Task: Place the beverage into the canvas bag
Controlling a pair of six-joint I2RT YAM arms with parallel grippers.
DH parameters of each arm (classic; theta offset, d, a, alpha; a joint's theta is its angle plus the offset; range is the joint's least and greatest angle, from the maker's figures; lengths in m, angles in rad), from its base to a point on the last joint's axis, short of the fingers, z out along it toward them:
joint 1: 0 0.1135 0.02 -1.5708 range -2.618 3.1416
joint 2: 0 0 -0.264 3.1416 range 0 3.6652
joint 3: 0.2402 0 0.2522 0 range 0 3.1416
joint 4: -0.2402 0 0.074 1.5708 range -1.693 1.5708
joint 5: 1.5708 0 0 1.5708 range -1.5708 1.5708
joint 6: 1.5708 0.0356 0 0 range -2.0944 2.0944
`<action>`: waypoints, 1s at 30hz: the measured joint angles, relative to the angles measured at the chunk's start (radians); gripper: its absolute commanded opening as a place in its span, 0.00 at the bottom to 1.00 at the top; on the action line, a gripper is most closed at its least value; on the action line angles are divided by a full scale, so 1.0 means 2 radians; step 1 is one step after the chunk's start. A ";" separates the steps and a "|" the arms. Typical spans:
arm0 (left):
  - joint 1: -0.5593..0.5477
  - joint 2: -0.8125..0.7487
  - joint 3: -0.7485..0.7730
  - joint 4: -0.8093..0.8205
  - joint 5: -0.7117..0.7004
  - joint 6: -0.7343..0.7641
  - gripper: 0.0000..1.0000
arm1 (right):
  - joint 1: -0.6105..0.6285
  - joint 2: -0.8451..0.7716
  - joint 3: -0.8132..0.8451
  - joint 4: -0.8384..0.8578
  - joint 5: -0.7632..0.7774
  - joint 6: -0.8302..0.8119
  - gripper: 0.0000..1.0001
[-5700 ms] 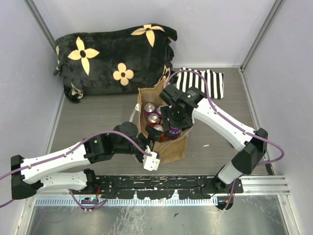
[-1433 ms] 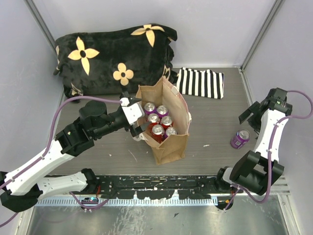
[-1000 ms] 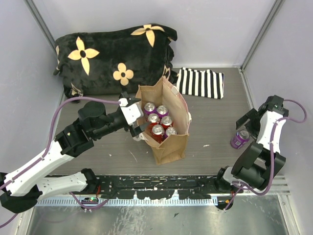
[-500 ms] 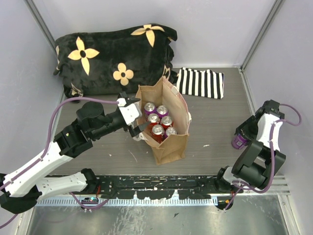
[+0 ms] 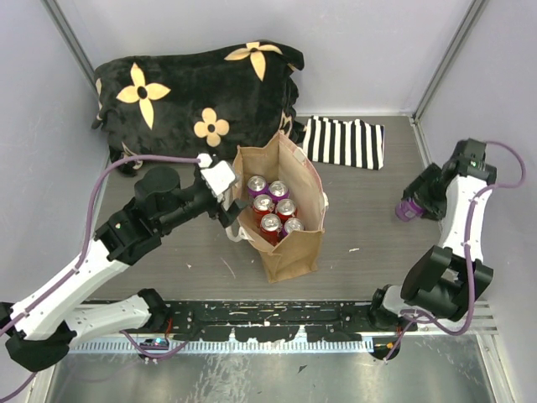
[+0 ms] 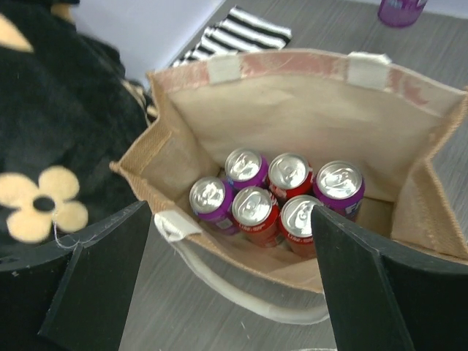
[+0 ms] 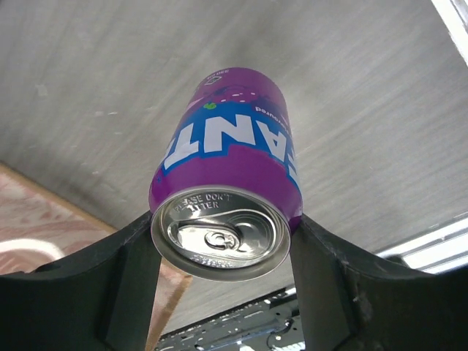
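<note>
The canvas bag (image 5: 289, 252) stands open in the middle of the table, with several red and purple cans (image 5: 270, 204) upright inside. My left gripper (image 5: 231, 214) is open at the bag's left rim. In the left wrist view its fingers (image 6: 95, 285) straddle the cream handle (image 6: 241, 296) without touching it, and the bag's inner wall (image 6: 292, 110) shows. My right gripper (image 5: 415, 204) is shut on a purple beverage can (image 5: 409, 207) and holds it above the table at the far right. The can (image 7: 227, 190) sits gripped between both fingers, its top toward the camera.
A black flowered blanket (image 5: 197, 96) lies at the back left. A black-and-white striped cloth (image 5: 344, 141) lies behind the bag. Grey walls close in both sides. A black rail (image 5: 268, 315) runs along the near edge.
My right gripper closed on the purple can and lifted it off the table, a little toward the back. My left gripper shifted slightly back along the bag's left rim.
</note>
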 measured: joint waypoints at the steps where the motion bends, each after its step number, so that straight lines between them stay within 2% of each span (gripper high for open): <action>1: 0.008 0.003 0.000 -0.004 -0.001 -0.008 0.98 | 0.012 0.001 0.017 -0.003 -0.002 0.004 0.01; 5: 0.055 0.024 0.002 -0.028 -0.004 -0.047 0.98 | 0.102 0.024 0.120 -0.022 0.001 0.030 0.01; 11: 0.132 0.041 0.004 -0.062 -0.005 -0.105 0.98 | 0.268 0.081 0.296 -0.029 0.002 0.068 0.01; 15: 0.152 0.040 0.004 -0.078 -0.006 -0.128 0.98 | 0.350 0.094 0.371 -0.030 -0.003 0.085 0.01; 21: 0.157 0.033 0.003 -0.098 -0.005 -0.153 0.98 | 0.455 0.093 0.416 -0.033 0.008 0.108 0.01; 30: 0.158 0.036 0.004 -0.108 -0.005 -0.163 0.98 | 0.642 0.125 0.411 -0.086 0.065 0.125 0.01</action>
